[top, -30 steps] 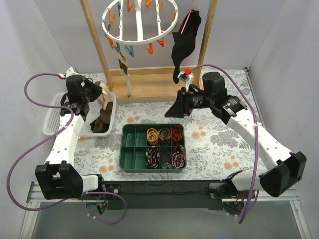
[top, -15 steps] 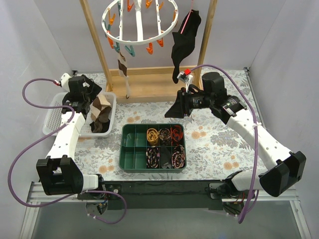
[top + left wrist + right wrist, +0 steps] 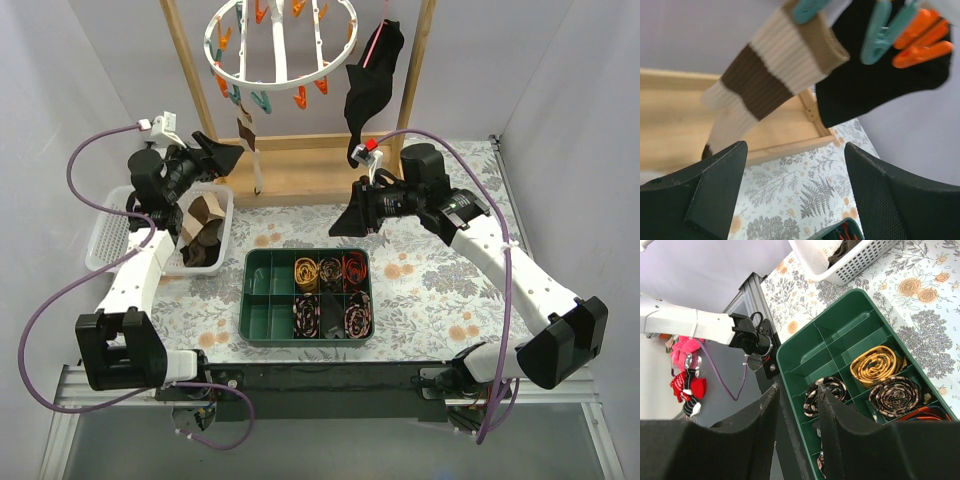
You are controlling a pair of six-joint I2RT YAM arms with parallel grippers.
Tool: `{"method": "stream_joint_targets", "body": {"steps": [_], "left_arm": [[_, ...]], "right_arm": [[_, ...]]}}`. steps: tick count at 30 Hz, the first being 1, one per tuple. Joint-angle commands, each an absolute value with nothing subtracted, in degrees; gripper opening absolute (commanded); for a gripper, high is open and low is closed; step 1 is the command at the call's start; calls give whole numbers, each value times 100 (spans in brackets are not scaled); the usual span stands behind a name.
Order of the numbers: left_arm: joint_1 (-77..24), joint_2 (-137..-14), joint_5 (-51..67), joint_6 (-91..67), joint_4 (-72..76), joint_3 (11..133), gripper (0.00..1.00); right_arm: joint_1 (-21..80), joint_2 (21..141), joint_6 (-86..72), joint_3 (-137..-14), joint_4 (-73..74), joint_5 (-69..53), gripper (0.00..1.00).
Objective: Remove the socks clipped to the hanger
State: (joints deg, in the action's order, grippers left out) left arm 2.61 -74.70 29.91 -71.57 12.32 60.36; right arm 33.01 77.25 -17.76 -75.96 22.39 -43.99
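The hanger (image 3: 281, 45), a white ring with orange and teal pegs, hangs at the top. One striped beige and brown sock (image 3: 246, 133) dangles from it, clipped by a teal peg (image 3: 807, 6). My left gripper (image 3: 230, 155) is raised just left of that sock, open and empty. In the left wrist view the sock (image 3: 775, 70) hangs above and ahead of the gripper (image 3: 795, 147). Other socks (image 3: 203, 232) lie in the white basket (image 3: 105, 245). My right gripper (image 3: 350, 220) hovers over the green tray's back edge, open, nothing between its fingers (image 3: 750, 440).
A larger black garment (image 3: 372, 80) with a pink strip hangs by the right wooden post (image 3: 415, 80). The green tray (image 3: 245, 300) holds rolled patterned bundles (image 3: 872, 365). A wooden base frame (image 3: 300, 170) lies behind on the floral cloth.
My left gripper opened and let a tan sock fall into the white basket, then rose up and right toward the striped sock on the hanger. The right arm barely moved.
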Motion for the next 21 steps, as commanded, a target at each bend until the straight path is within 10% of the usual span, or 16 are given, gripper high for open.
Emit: {"method": "stream_joint_targets", "body": {"steps": [1,21], "left_arm": [[264,-7786,4481,-6759,2372,6029,77],[-791,-9306,1716,-4394,2426,6688,57]], "right_arm": [[3270,7769,-1670,-7884,2145,-4535,43],[3278,7998,-1679,-8077,2145,-4597,43]]}}
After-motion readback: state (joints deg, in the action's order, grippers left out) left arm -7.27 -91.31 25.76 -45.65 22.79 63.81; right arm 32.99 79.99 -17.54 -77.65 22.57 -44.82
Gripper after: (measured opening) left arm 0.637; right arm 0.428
